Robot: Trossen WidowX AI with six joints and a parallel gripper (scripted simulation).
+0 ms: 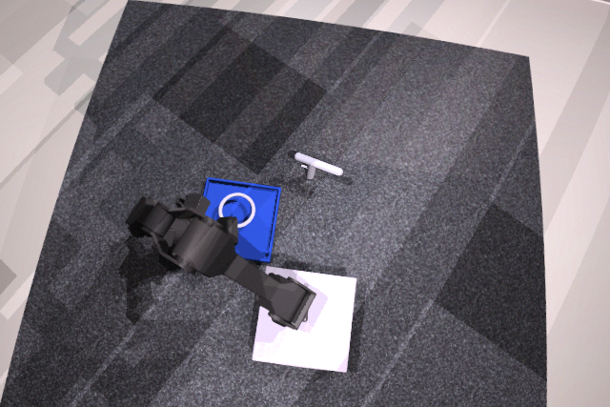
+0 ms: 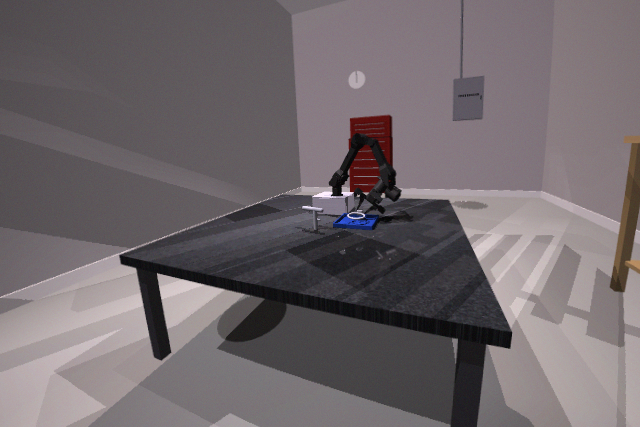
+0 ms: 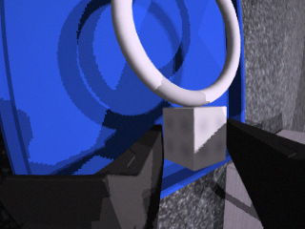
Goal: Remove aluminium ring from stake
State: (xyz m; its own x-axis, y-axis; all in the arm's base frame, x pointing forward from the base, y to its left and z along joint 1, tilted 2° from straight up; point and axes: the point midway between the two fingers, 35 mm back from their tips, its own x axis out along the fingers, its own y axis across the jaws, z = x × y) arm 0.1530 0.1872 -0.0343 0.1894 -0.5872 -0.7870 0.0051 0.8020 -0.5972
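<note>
We have the ring [image 1: 253, 210] [image 2: 355, 218] [image 3: 125, 29] off the stake [image 1: 311, 172] [image 2: 315, 220] and over the tray [image 1: 274, 225] [image 2: 353, 227] [image 3: 38, 72], raised above its floor. Seen from the top, it sits toward the tray's 12 o'clock side, and its round shadow falls on the blue beneath. Our tool [image 1: 214, 217] [image 2: 368, 204] [image 3: 193, 129] is partly open, its two fingers closed on the tab [image 3: 183, 138], a pale square-sided piece at the ring's edge. In the wrist view the tab is at the ring's 6 o'clock, with one dark finger on either side.

From the tray in the top view, the stake stands at 2 o'clock on the counter [image 1: 418, 146] [image 2: 310, 267] [image 3: 272, 57], upright, with its bar [image 1: 318, 164] [image 2: 311, 208] across the top. The white block [image 1: 325, 338] [image 2: 325, 203] is at about 5 o'clock from the tray, apart from it. Our arm [image 1: 204, 245] [image 2: 382, 158] rises from that block, bends over at its highest joint and comes down to the tray, hiding part of the tray's 8 o'clock side from above.
</note>
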